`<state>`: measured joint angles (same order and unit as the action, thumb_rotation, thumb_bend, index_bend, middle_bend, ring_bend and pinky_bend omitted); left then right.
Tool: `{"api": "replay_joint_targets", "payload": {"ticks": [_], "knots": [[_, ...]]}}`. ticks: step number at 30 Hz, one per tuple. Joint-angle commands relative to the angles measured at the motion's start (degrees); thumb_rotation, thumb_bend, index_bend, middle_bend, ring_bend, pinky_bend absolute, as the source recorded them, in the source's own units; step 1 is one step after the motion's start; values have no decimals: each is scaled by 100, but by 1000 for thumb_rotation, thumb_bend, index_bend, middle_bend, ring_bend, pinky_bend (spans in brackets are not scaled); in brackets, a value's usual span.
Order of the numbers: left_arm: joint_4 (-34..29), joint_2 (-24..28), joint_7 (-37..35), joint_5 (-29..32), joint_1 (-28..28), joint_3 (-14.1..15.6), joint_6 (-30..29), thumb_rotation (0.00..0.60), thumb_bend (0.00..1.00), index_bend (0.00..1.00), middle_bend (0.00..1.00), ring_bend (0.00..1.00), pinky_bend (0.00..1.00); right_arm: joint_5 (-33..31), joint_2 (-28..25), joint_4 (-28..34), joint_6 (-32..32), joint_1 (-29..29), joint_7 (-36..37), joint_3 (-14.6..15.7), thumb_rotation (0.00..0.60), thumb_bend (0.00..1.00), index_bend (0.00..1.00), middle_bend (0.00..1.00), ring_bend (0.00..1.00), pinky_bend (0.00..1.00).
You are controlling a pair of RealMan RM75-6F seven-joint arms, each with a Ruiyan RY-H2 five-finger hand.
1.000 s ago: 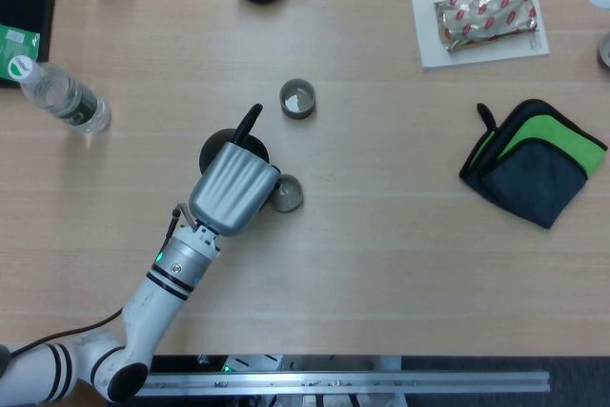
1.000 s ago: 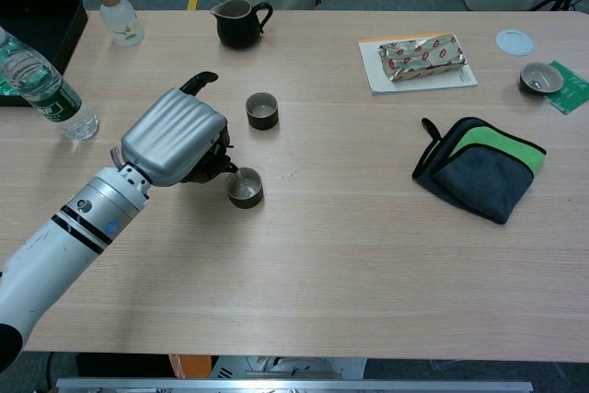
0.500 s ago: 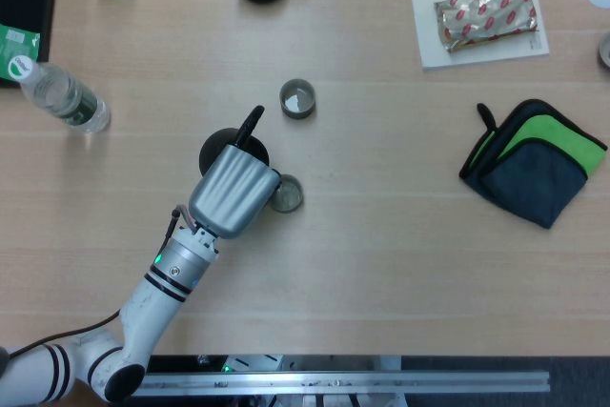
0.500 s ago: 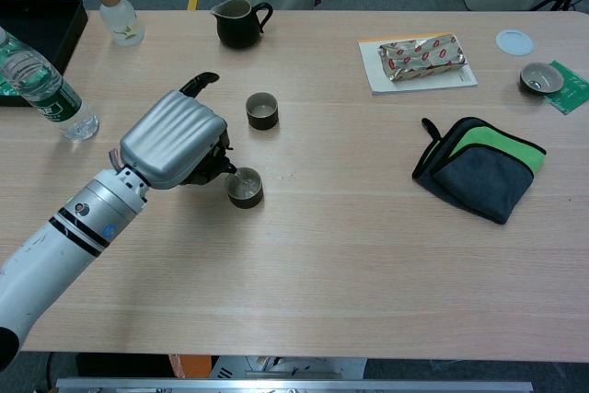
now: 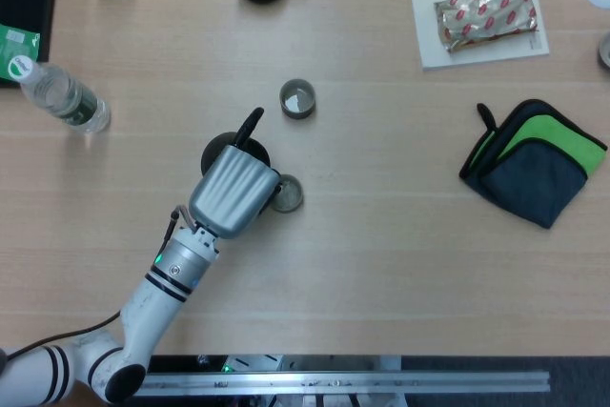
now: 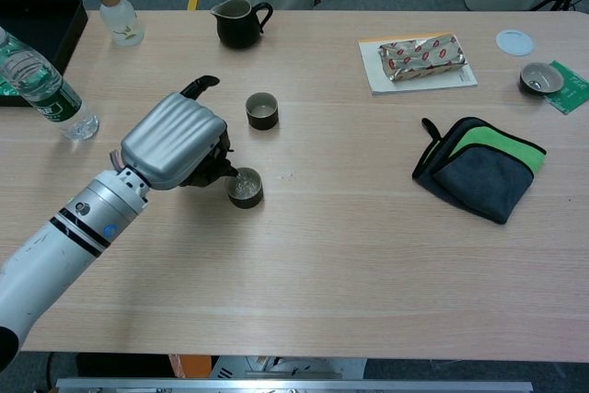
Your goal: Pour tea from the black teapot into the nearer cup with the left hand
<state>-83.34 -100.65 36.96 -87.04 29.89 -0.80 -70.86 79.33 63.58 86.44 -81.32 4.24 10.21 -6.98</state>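
Teapot, black, mostly hidden under the left hand, tilting toward the nearer cup with the spout reaching over the cup's near rim. Being gripped by that hand, other fingers wrapped around the body out of sight beneath the ribbed silver back, so exact finger placement not readable. A black finger of the hand sticking out up and away in the head view, pointing toward the far side of the table; the grasp likely taken on the body to keep the spout steady over the small opening. Spout sitting low and close to the rim, probably to limit splashing into so small a target. Something pale glinting inside the nearer cup in the chest view, possibly tea gathering, though level too small to judge. Judging the pouring step as under way.

Farther cup standing apart, beyond the teapot and clear of the spout, so not at risk of catching the stream. Dark pitcher resting at the far edge, well apart. Water bottle standing to the left, a folded green and grey cloth to the right, a foil packet on a white card beyond it. Right hand not appearing in either view.
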Motion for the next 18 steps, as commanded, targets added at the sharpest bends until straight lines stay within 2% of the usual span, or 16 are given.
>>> {"api": "replay_joint_targets", "payload": {"ticks": [1,18], "knots": [[-147,55,-111,180,-9,-57,149,600,361,956,1000,905,122,-7,1,-3,6,2,-3,-2,600,7,277,375,288,298],[-397,215,-649,556,7,-248,403,600,361,946,1000,891,122,-40,21,10,39,27,-61,-22,600,7,277,375,288,298]]}}
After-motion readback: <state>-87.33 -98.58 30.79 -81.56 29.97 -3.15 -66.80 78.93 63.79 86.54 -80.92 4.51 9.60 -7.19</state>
